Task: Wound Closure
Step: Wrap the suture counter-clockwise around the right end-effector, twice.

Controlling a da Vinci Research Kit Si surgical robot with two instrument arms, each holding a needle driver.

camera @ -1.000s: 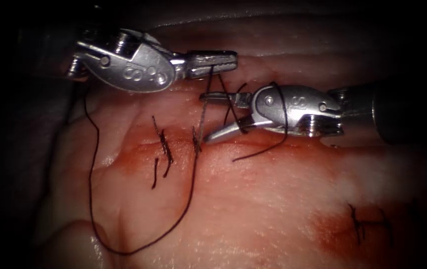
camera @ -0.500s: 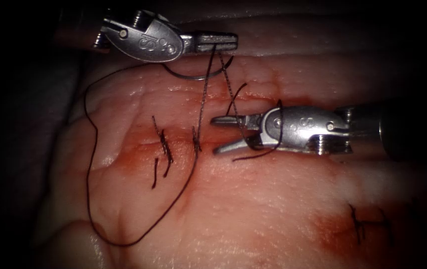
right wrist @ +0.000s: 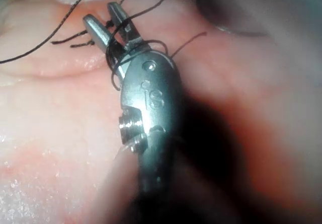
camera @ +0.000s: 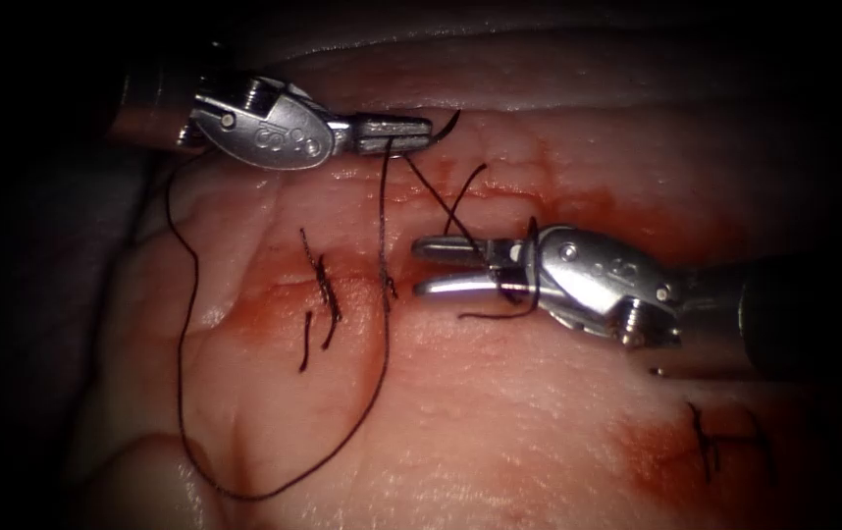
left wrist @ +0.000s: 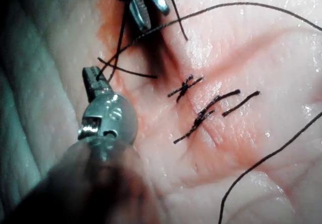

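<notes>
Lying on the tissue [camera: 499, 432], far left: a long loop of thread [camera: 182, 393] that runs up to the left tool [camera: 394, 132]. Old stitches [camera: 323, 285] sit inside the loop, on the red fluid [camera: 274, 304]. Left tool: jaws clenched on the thread only; the curved needle [camera: 444, 129] lies on the tissue behind them, its dark tip showing past the jaw ends; a strand drops from the jaws to the stitch [camera: 389, 288] at the cut. Right tool [camera: 433, 265]: jaws parted, grasping nothing, thread wrapped around them near the hinge. More stitches [camera: 710, 442] lie far right.
</notes>
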